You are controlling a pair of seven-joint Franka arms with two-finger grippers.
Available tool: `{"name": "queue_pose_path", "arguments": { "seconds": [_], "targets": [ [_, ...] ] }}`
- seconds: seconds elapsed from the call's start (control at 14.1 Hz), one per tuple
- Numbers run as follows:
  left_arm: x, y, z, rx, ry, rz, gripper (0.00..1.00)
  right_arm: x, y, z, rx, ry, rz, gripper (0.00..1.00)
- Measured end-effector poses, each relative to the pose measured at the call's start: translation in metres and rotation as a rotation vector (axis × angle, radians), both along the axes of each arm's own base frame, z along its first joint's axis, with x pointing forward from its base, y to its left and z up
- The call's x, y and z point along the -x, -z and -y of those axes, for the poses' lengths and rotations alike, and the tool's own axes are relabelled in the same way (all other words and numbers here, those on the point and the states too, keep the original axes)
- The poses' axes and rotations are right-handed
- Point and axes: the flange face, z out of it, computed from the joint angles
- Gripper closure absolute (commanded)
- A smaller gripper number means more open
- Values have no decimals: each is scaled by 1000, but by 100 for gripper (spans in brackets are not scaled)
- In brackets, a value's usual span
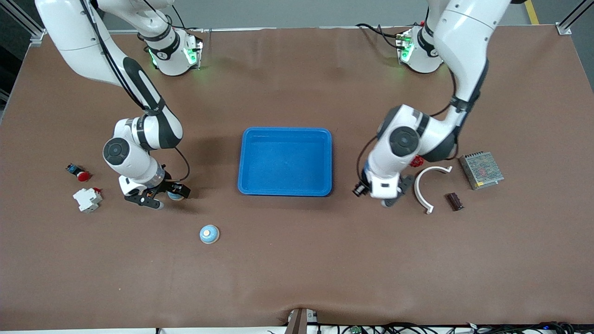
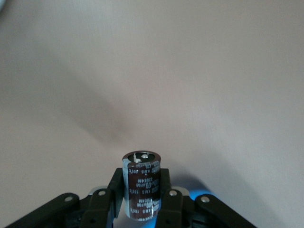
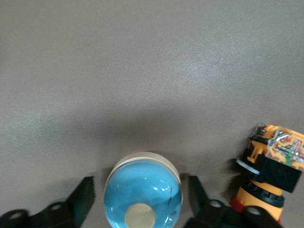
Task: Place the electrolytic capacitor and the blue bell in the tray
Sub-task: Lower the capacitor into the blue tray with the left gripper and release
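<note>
Left end effector (image 2: pixel 141 179) pinches the electrolytic capacitor (image 2: pixel 141 187); right end effector (image 3: pixel 141 192), jaws apart, straddles the blue bell (image 3: pixel 142 190). Its smooth dome could squirt free under closing jaws.

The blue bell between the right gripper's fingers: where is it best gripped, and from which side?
Grip the blue bell at its widest ring, low on the dome, from above, one finger each side, as the right gripper is placed. It stands upright; higher, the curve could slip.

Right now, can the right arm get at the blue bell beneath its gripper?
Likely yes: the right gripper straddles the blue bell, fingers open either side; the orange push button stands outside them.
</note>
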Motion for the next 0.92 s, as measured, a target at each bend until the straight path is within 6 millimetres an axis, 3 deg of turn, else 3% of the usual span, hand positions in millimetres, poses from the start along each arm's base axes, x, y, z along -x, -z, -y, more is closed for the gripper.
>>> {"name": "queue_pose_path", "arguments": {
  "seconds": [0.21,0.5,0.71,0.85,0.92],
  "targets": [
    [40,2,56,-4,-98,-26,100,0,-1,-1,-1,-1,3,100],
    [89,11,104,-39,-228,-76,100,-1,-7,-6,-2,-8,-24,100],
    [121,34,129,-71,-261,-109,100,-10,-50,-26,1,9,-89,100],
    [138,55,139,-97,-258,-133,100,-8,-82,-56,-2,46,-85,100],
    [143,63,141,-106,-253,-141,92,-3,-90,-77,-3,67,-83,100]
  ]
}}
